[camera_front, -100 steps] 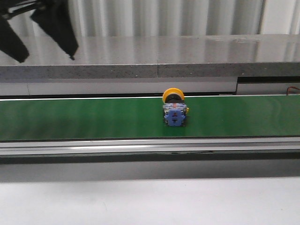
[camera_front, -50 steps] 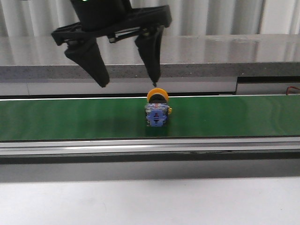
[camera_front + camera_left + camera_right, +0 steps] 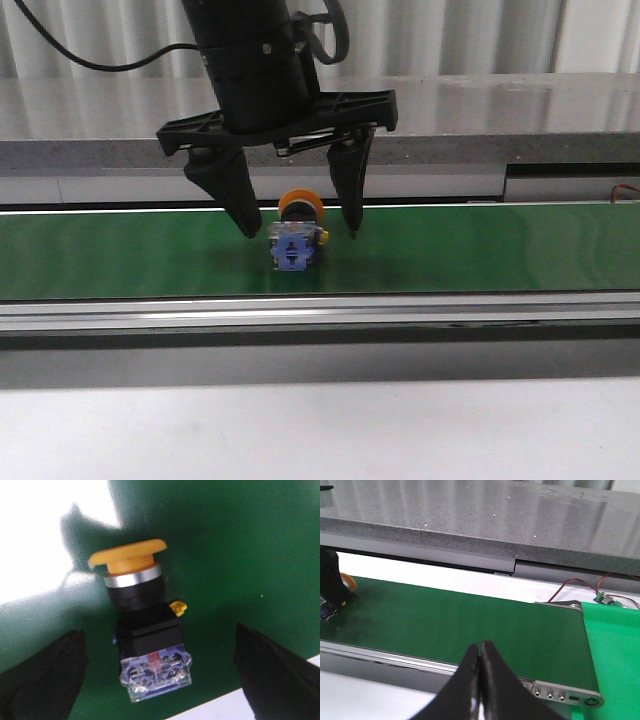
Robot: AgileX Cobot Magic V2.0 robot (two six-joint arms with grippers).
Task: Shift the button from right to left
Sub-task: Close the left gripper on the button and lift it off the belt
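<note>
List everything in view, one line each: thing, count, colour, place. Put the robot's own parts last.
button: one, orange cap, black collar, blue block, lying on the belt between the left jaws
belt: one, green, running across the middle of the front view
grey shelf: one, speckled grey, behind the belt
white surface: one, in front of the belt
wires: red and black, at the belt's right end
left gripper: one, black, jaws open either side of the button
right gripper: one, black, jaws shut, in front of the belt, out of the front view

belt [image 3: 500, 250]: matt green | button [image 3: 142, 625]: glossy plastic, metal ring | ledge [image 3: 520, 525]: speckled stone
</note>
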